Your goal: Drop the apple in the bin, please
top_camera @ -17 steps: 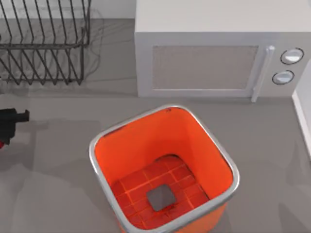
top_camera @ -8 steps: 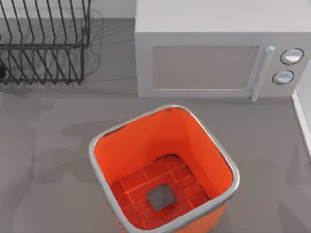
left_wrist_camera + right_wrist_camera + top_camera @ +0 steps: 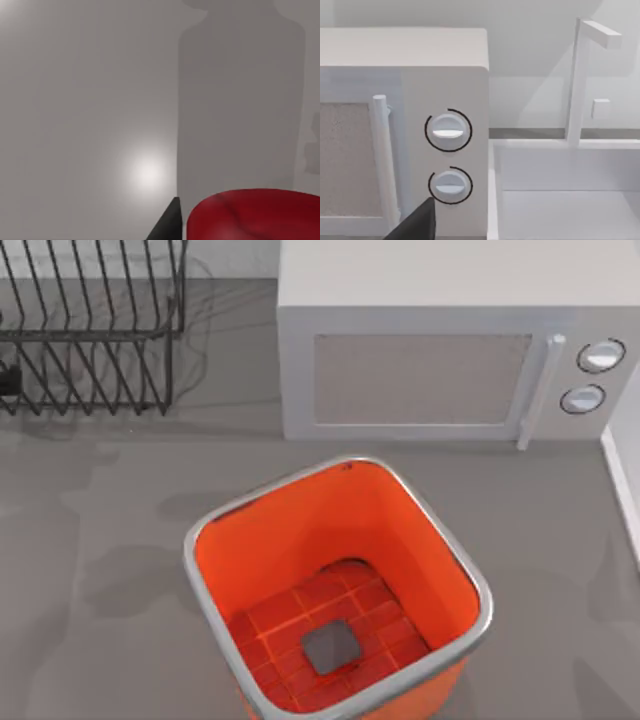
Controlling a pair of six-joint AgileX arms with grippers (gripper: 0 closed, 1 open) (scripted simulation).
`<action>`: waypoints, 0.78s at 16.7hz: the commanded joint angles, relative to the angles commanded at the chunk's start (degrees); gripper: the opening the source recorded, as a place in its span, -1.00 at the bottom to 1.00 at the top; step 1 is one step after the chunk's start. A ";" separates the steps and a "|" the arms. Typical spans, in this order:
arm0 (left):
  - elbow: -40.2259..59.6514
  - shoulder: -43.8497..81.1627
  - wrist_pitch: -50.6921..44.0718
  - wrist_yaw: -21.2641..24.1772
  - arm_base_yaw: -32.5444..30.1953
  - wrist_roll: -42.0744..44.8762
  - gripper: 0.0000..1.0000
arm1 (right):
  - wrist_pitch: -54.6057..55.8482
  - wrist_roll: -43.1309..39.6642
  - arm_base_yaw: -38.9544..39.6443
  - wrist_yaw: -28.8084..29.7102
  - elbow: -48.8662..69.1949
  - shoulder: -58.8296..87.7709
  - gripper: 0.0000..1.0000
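The orange bin [image 3: 212,540] with its silver rim stands at the front middle of the table in the top view, and its gridded floor with the grey centre square is bare. The glossy red apple [image 3: 255,215] sits very close to the camera in the left wrist view, right beside a black fingertip [image 3: 167,225] of my left gripper, with a plain grey surface behind it. My left gripper holds the apple. A black fingertip [image 3: 415,222] of my right gripper shows in the right wrist view, in front of the microwave's knobs.
A white microwave [image 3: 420,350] stands behind the bin, with its handle and two knobs on the right. At the back left is a black wire rack [image 3: 90,330]. A white basin [image 3: 565,190] with a tall post lies right of the microwave.
My left gripper, seen at the top view's left edge a second ago with something red below it, has moved toward the back, and a black bit of it still shows at that edge by the rack. The bin has not moved.
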 joint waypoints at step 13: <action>0.10 -0.25 1.23 -0.42 -49.60 31.81 -1.00 | 0.00 0.00 0.00 0.00 0.00 0.00 1.00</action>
